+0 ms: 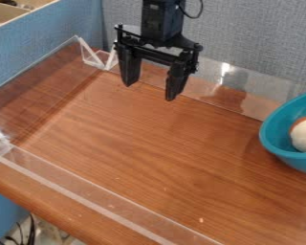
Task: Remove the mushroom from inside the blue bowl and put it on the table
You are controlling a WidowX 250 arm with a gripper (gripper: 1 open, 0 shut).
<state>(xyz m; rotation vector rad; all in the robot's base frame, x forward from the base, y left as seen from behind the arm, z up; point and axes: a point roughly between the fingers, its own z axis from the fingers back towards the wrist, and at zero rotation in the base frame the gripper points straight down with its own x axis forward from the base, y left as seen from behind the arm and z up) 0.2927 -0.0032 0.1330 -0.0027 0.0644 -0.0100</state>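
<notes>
My black gripper (152, 78) hangs with its fingers spread wide, empty, above the table (130, 134); well off to its right, the mushroom (304, 135) sits inside the blue bowl (281, 139)

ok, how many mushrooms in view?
1. The mushroom sits inside the blue bowl at the right edge. The bowl is cut off by the frame, so more could be hidden.

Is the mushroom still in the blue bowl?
Yes, in. The mushroom lies inside the blue bowl at the right edge, with the bowl's rim around it.
</notes>
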